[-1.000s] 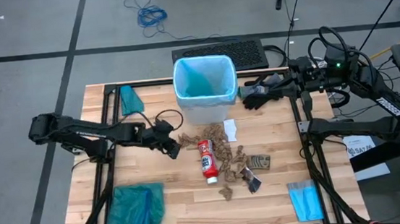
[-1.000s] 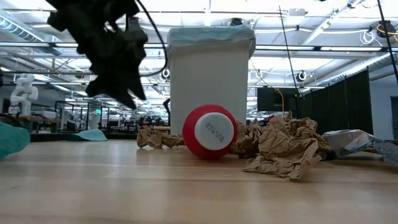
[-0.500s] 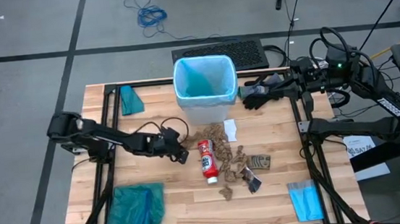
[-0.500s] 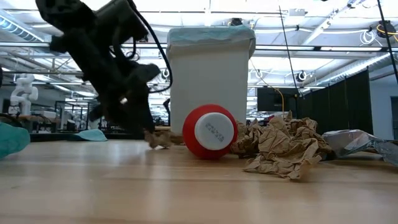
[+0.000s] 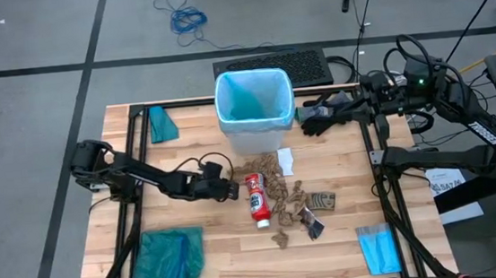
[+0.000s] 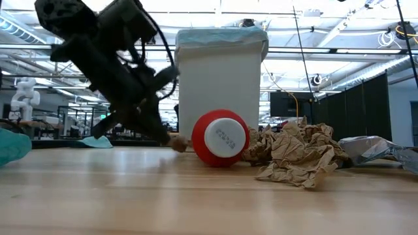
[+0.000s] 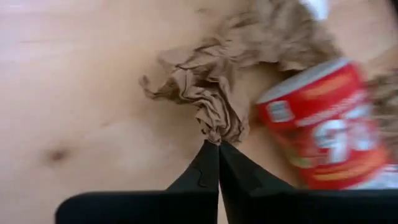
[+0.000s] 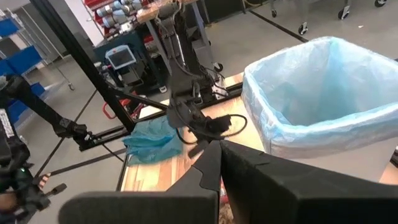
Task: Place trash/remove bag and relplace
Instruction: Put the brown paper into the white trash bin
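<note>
The trash lies mid-table: crumpled brown paper scraps (image 5: 279, 188), a red-and-white bottle (image 5: 256, 199) on its side, a dark wrapper (image 5: 312, 223) and a white scrap (image 5: 285, 161). The light-blue bag (image 5: 253, 98) lines a white bin (image 6: 219, 85) at the far middle. My left gripper (image 5: 232, 191) is low over the table just left of the bottle, shut on a brown paper scrap (image 7: 211, 93). My right gripper (image 5: 305, 120) waits right of the bin, shut (image 8: 220, 146) on nothing. My left gripper pinches the near tip of the brown paper scrap (image 7: 217, 135) between its two fingertips. The fingers slant down from the table's left. The rest of the scrap lies spread on the table beside the bottle (image 7: 323, 118).
A darker teal-green bag (image 5: 167, 263) lies at the near left corner, and a small folded blue sheet (image 5: 379, 249) at the near right. A small teal piece (image 5: 161, 124) rests at the far left. A black mat (image 5: 273, 67) lies behind the bin.
My left gripper has gone toward the table's right and near edges and down to the table top, up to the bottle. It has shut on the tip of the brown paper scrap there.
</note>
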{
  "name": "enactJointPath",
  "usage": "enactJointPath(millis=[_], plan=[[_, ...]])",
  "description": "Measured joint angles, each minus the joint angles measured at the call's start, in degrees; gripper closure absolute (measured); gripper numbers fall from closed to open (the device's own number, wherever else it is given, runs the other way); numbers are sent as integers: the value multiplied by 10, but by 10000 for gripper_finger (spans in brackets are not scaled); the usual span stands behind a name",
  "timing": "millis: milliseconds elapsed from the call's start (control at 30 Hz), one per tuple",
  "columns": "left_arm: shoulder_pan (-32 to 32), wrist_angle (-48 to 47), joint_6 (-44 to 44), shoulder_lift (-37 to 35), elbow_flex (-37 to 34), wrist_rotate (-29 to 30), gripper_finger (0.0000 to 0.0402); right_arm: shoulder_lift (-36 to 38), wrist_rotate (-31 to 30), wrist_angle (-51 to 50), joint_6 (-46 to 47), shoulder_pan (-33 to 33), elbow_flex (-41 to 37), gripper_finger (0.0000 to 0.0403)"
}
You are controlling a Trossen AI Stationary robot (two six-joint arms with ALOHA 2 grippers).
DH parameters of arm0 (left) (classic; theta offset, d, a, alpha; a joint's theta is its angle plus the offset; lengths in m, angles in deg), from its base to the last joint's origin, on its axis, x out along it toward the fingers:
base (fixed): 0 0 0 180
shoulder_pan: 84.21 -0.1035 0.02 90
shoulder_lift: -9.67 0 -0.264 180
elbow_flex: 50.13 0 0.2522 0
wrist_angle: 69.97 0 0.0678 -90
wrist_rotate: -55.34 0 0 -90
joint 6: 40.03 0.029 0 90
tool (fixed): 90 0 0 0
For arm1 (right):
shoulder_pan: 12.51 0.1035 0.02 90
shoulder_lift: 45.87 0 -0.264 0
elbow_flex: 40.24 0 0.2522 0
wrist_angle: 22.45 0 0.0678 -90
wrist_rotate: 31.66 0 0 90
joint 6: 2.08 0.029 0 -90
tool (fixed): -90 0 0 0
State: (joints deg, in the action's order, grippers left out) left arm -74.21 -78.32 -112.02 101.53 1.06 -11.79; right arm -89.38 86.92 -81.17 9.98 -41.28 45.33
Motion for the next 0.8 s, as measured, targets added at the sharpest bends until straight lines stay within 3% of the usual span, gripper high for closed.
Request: enactJointPath(millis=[333, 600, 700, 800], plan=[[89, -2, 14, -83, 85, 52, 401, 8, 3, -63, -34, 0, 0, 401], [148, 3, 226, -139, 239, 105, 401, 29, 4, -79, -44, 0, 0, 401], [132, 4, 317, -142, 305, 149, 401, 34, 4, -78, -50, 0, 0, 401], [92, -6, 384, -141, 357, 154, 401, 37, 4, -78, -53, 0, 0, 401]])
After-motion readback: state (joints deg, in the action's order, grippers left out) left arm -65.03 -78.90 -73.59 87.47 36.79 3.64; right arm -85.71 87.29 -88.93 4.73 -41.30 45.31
